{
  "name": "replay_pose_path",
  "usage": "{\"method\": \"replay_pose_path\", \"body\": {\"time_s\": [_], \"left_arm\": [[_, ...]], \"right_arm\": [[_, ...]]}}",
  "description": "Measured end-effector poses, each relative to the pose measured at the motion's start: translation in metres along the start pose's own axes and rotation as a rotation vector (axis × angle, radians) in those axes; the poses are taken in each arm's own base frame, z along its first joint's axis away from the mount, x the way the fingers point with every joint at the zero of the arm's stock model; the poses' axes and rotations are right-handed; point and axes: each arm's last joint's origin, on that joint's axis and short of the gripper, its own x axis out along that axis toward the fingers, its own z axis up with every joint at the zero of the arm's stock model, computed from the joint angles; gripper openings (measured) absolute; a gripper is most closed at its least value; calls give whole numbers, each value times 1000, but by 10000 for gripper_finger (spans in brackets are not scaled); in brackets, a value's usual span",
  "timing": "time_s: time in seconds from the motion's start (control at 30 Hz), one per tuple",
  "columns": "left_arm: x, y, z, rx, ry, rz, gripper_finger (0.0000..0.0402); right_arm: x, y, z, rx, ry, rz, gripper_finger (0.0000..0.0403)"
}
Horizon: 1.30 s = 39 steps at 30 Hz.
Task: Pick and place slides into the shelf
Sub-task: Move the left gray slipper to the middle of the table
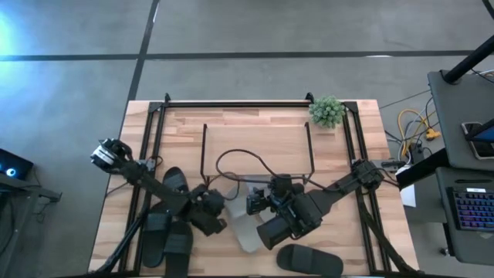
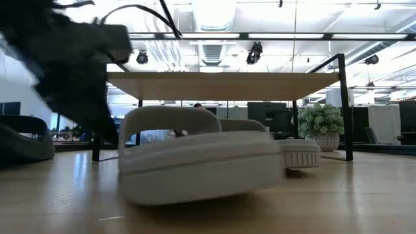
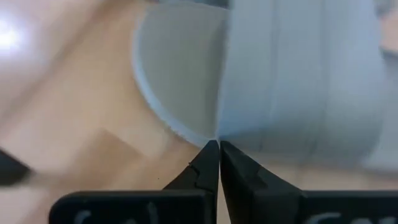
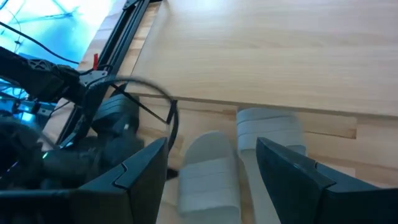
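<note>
Where grippers meet, grey slide [image 1: 245, 232] lies lengthwise — toe toward shelf [image 1: 255, 139].

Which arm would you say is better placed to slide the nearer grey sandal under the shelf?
Probably the right: its open end effector hangs well above the grey slide facing the shelf; the left end effector is shut against it.

Grey concrete floor [image 1: 255, 27] with dark seams, desk with lit keyboard [image 1: 472, 210], ceiling spotlights [image 2: 254, 53]
</note>
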Motion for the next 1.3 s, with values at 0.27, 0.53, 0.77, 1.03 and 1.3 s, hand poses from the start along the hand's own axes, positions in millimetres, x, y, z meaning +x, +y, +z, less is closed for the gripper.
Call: {"method": "replay_pose_path", "body": {"time_s": [0.27,0.53,0.77,1.03,1.3], "left_arm": [[-26,5,11,56,21,-44,0],[-55,-6,-17,27,78,-154,0],[-46,-28,-40,-69,141,-267,0],[-36,-47,-48,-118,125,-345,0],[-40,-50,-50,-134,140,-359,0]], "right_arm": [[-6,-2,-7,-18,56,-2,235],[-23,-8,-36,-112,320,-24,232],[1,-1,-92,-143,515,-23,187],[16,3,-136,-155,619,29,50],[27,8,-169,-180,698,105,10]]}}
